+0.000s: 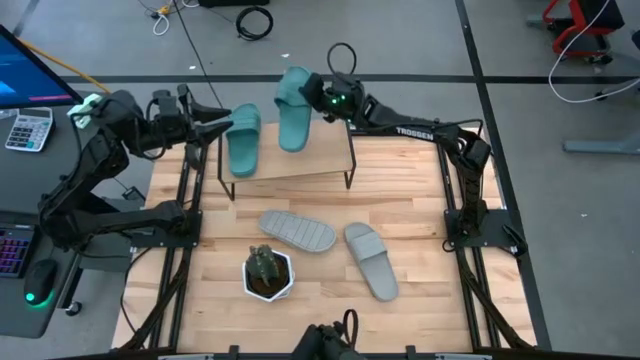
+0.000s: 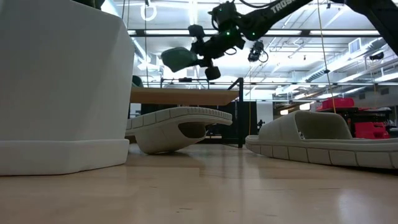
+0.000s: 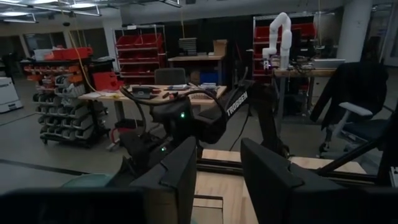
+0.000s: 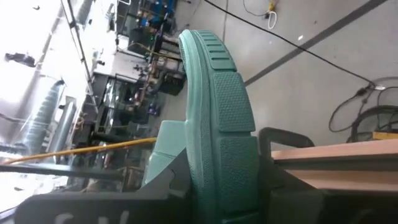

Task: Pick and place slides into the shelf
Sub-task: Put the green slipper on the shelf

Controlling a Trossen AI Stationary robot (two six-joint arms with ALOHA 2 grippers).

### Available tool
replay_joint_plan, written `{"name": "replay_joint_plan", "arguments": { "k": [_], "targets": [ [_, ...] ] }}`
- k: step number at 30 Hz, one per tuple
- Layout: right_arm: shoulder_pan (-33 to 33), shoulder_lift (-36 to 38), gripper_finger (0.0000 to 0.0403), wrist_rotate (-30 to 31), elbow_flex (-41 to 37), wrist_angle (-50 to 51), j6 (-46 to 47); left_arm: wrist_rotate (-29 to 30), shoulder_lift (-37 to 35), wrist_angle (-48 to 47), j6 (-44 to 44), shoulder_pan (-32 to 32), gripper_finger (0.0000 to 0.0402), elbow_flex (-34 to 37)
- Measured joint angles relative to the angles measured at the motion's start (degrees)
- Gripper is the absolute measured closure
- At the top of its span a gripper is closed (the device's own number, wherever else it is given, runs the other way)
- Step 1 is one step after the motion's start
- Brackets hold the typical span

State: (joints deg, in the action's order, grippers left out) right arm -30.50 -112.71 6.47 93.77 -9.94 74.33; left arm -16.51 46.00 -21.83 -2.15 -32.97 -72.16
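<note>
Teal slide point(image 1: 294, 108), clamped sole-side between your right gripper's point(image 1: 318, 98) fingers, hangs over the shelf's point(image 1: 300, 160) far edge, arm raised. Left gripper point(image 1: 222, 122), fingers parted and empty, hovers above second teal slide point(image 1: 243, 140) on the board.

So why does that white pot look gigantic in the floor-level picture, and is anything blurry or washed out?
Low view: the white pot stands right by the lens, so it looms; the bare table in front blurs. Right wrist view: the teal slide in the right gripper fills the frame, and bright ceiling lights wash out the corner behind it. Left wrist view: dim, with the left gripper's fingers soft and dark.
</note>
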Motion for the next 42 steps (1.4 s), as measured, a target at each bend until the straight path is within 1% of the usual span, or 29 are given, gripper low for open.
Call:
{"name": "replay_joint_plan", "arguments": {
  "k": [4,13,16,18,23,26,30,33,39,42],
  "targets": [
    [0.0,-0.5,0.032,-1.3,-0.1,-0.1,-0.8,0.0,0.0,0.1,0.0,0.0,0.0276,0.0],
    [-1.0,-7.0,0.032,-8.6,6.2,0.1,-1.0,0.0,0.1,0.1,0.0,0.0,0.0274,0.0],
    [-1.2,-9.5,0.032,-11.0,10.5,0.0,-0.8,0.0,0.1,0.1,0.0,0.0,0.0279,0.0],
    [-0.8,-11.8,0.032,-11.8,14.3,1.6,-1.9,0.0,0.1,0.1,0.0,0.0,0.0282,0.0],
    [-0.1,-17.4,0.032,-12.7,25.4,12.2,-7.3,0.0,0.1,0.1,0.0,0.0,0.0285,0.0],
    [0.1,-19.3,0.032,-11.7,29.4,16.1,-8.8,0.0,0.1,0.1,0.3,0.0,0.0282,0.0],
    [0.0,-19.4,0.032,-9.1,29.5,17.3,-8.3,0.0,0.1,0.1,0.4,0.0,0.028,0.0],
    [0.0,-19.4,0.032,-9.4,29.3,19.2,-8.1,0.0,0.1,0.1,0.4,0.0,0.0284,0.0],
    [1.2,-19.5,0.032,-9.9,29.3,19.4,-6.7,-0.1,0.1,0.1,0.2,0.0,0.0289,0.0],
    [1.9,-19.6,0.032,-9.2,29.3,20.2,-6.2,0.0,0.1,0.1,0.2,0.0,0.0286,0.0]
  ]
}}
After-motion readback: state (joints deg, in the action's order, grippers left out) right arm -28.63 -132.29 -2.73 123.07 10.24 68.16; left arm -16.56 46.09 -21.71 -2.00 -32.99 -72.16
